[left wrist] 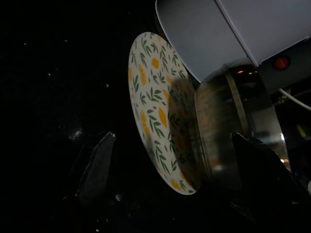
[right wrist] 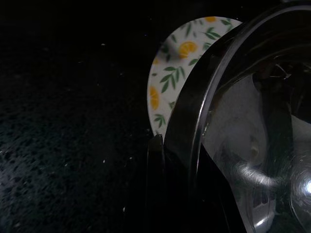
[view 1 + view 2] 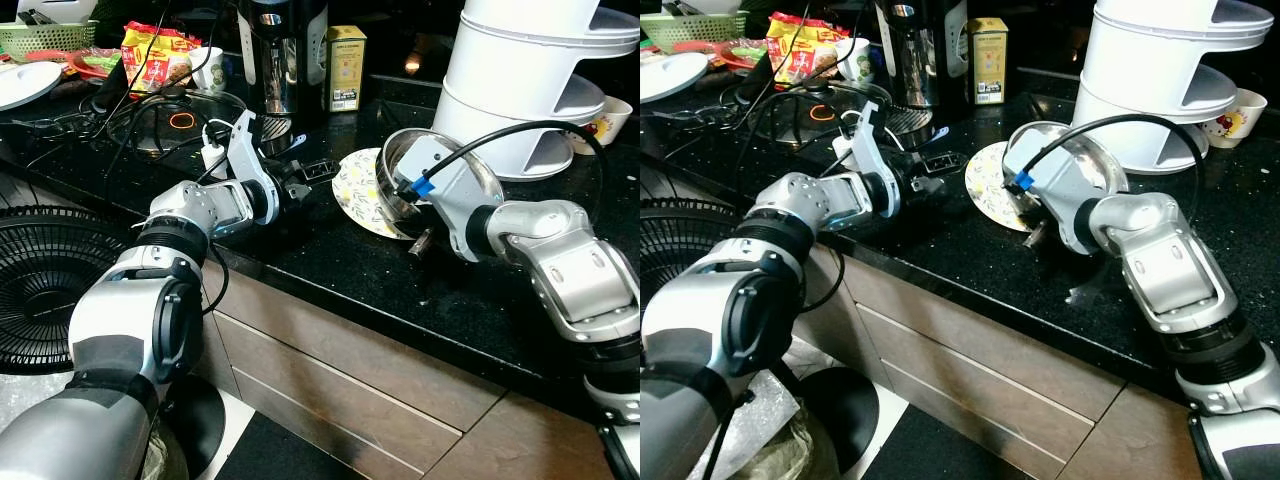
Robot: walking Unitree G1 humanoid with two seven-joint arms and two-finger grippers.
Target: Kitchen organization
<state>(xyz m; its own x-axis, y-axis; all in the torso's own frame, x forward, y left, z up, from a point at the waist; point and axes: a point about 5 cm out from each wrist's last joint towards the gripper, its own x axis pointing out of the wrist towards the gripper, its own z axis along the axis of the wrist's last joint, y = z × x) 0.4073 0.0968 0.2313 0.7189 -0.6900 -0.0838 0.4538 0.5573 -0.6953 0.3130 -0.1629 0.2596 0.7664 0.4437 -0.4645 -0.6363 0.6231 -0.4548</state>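
Steel bowl (image 3: pixel 440 170), tilted on the floral plate (image 3: pixel 358 192), is clamped at its rim by the right gripper (image 2: pixel 182 160); left gripper (image 3: pixel 305 180), fingers spread, sits just left of the plate.

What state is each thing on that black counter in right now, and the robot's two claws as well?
Patterned plate: flat on the counter, under the steel bowl.
Steel bowl: tilted on the plate, its rim held.
Right gripper: shut on the bowl's rim.
Left gripper: open, beside the plate, holding nothing.
White tiered rack: upright behind the bowl.
Yellow box: standing upright.
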